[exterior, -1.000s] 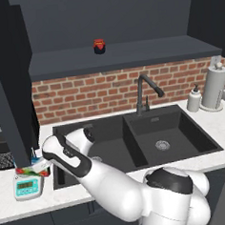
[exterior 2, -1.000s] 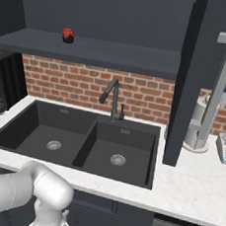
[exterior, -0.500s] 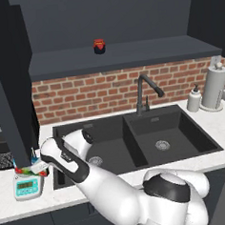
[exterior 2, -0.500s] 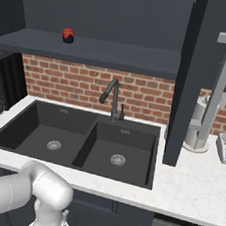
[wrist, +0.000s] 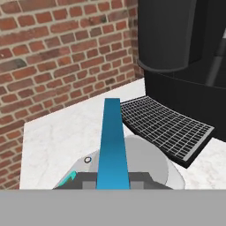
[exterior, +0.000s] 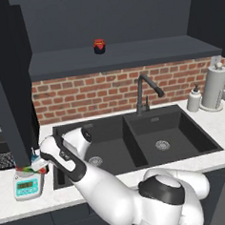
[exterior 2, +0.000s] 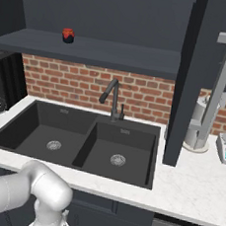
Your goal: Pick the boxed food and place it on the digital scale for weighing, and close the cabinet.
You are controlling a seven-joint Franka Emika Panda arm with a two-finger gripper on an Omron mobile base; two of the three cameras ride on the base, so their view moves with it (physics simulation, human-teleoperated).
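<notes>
Since the boxed food (wrist: 112,145) is seen edge-on, gripped between the closed jaws just above the digital scale (exterior: 28,184), it is judged light, stiff and a little slippery; it is best held across its flat faces, near the middle.

Both base views face the sink (exterior: 136,141) (opposite sides); hand view looks close.

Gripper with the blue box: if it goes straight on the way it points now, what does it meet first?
Probably the digital scale. In the hand view, the boxed food in the gripper hangs just over its grey top, so the box would touch first. Depth is unclear.
</notes>
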